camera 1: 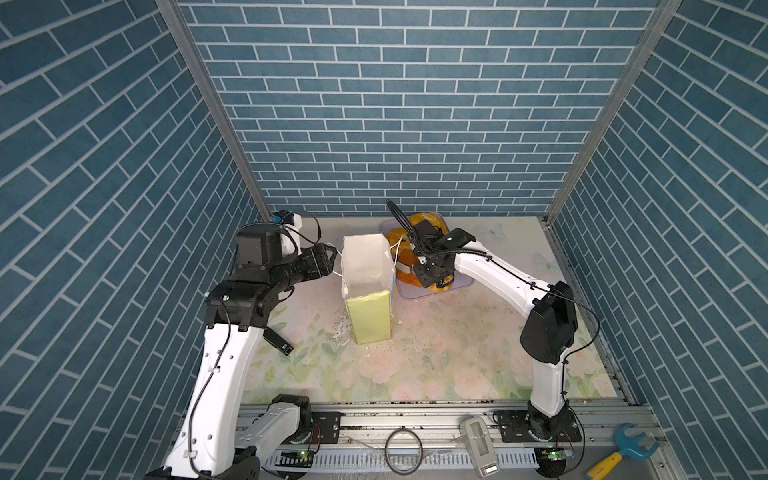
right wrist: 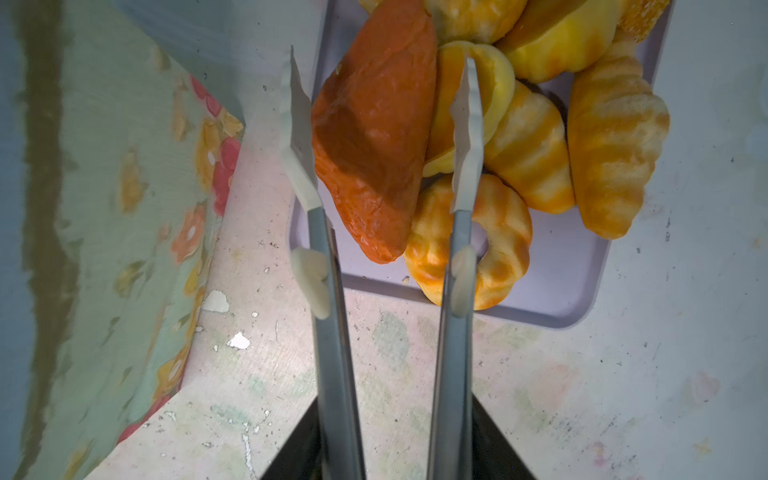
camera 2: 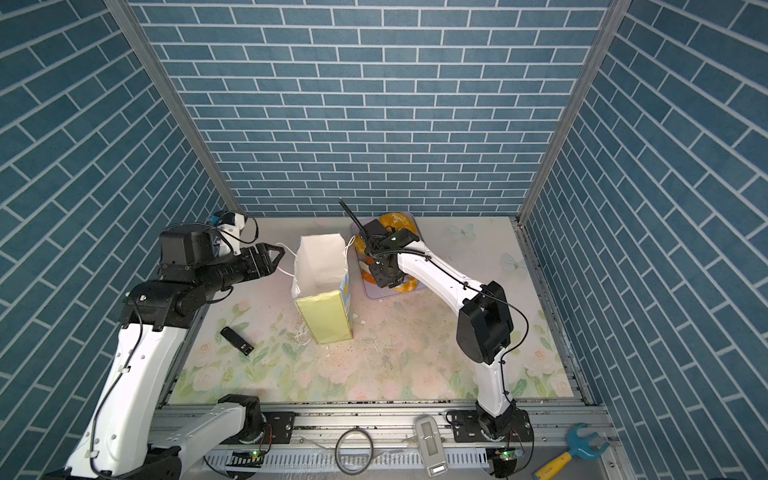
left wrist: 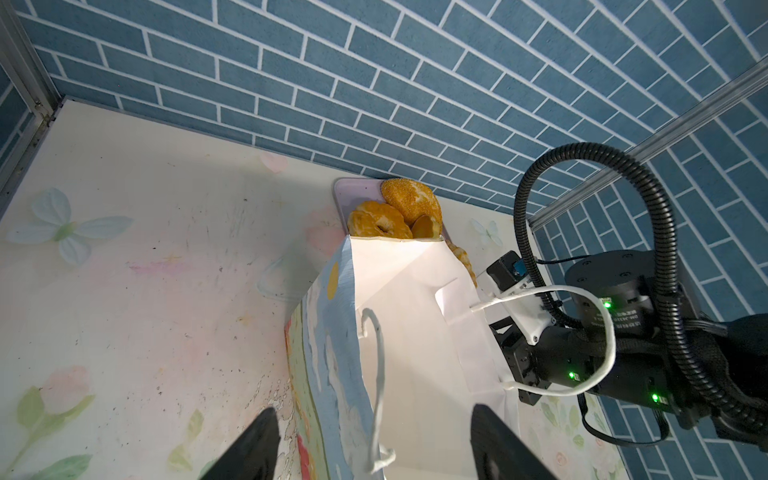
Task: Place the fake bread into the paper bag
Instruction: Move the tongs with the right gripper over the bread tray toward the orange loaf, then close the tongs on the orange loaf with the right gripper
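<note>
My right gripper (right wrist: 395,453) pinches tongs (right wrist: 328,332) whose blades straddle 1 dark orange loaf (right wrist: 374,137) among the fake bread (right wrist: 536,153) on the tray (right wrist: 561,270), upper centre — I should squeeze mid-loaf, lift straight, while my left gripper (camera 1: 329,259) hangs spread beside the paper bag (camera 1: 368,318).

Your stock on the table:
- paper bag (camera 1: 368,320): one, with two white cord handles (left wrist: 379,374)
- lavender tray (right wrist: 540,266): one, just right of the bag
- fake bread (right wrist: 374,137) on the tray: eight pieces showing, namely two croissants (right wrist: 615,145), one ring bun (right wrist: 508,249) and five others partly cropped
- black bar (camera 2: 237,340): one, near left
</note>
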Tool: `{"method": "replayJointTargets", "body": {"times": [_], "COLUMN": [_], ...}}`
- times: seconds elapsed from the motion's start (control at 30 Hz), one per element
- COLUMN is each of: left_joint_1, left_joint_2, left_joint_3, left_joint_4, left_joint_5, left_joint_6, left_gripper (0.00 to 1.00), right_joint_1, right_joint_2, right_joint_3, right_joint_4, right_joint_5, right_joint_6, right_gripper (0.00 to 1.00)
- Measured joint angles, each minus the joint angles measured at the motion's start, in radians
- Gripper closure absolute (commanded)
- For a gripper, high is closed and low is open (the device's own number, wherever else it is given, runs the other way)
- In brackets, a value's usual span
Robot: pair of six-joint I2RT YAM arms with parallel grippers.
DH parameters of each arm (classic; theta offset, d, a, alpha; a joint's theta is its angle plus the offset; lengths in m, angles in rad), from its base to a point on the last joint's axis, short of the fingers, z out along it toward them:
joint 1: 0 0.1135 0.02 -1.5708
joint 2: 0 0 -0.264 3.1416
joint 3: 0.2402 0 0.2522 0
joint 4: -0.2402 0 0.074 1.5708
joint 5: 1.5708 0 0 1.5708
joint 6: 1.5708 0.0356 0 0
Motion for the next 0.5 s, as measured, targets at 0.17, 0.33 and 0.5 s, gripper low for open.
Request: {"method": "replayJointTargets", "body": {"times": [0.17, 0.33, 0.5], "left_joint_1": [-0.02, -0.027, -0.029], "left_joint_2": [0.014, 0.014, 0.014], "left_joint_3": [0.0, 0.0, 0.0], "left_joint_4": [0.0, -0.002, -0.008], "left_joint_5": [-0.018, -0.032, -0.039], "left_joint_6": [0.013, 0.023, 0.031], "left_gripper": [0.3, 0.31, 0.3], "right_joint_1": [0.0, 0.0, 0.002], "right_joint_2": [0.033, 0.036, 0.035], "right_joint_3": [0.011, 0.011, 0.011], "right_joint_4": [-0.006, -0.01, -0.01], "right_joint_5": [0.002, 0.008, 0.01], "right_joint_6": [0.029, 0.039, 0.048], "right_gripper": [0.59, 0.64, 0.68]}}
